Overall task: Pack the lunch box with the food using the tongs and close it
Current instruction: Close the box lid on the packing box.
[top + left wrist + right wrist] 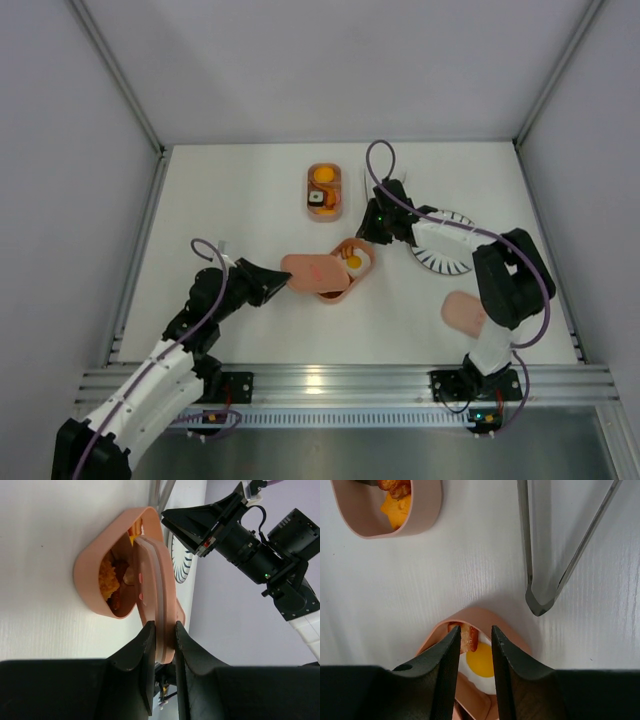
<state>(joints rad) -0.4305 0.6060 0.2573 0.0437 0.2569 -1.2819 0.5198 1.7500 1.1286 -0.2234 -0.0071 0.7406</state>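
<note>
From above, my left pincer (285, 278) is clamped on the edge of 1 pink lid (312, 270), tilted over the near tray (336, 296). The filled far tray (310, 190) sits further back, and my right pincer (372, 232) is at the near tray's far end. Left wrist: both fingers pinch the lid's rim. It looks thin, stiff, light and probably slick, so I judge a deep grip on the short end best. Right wrist: jaws narrowly apart over the fried egg (480, 665); whether they nip the wall I cannot tell. The tongs (538, 602) lie just beside

tongs (539, 600) cut off at top edge, fried egg (480, 664) partly behind fingers (520, 680), tray (367, 263) half under lid (312, 270)
</note>
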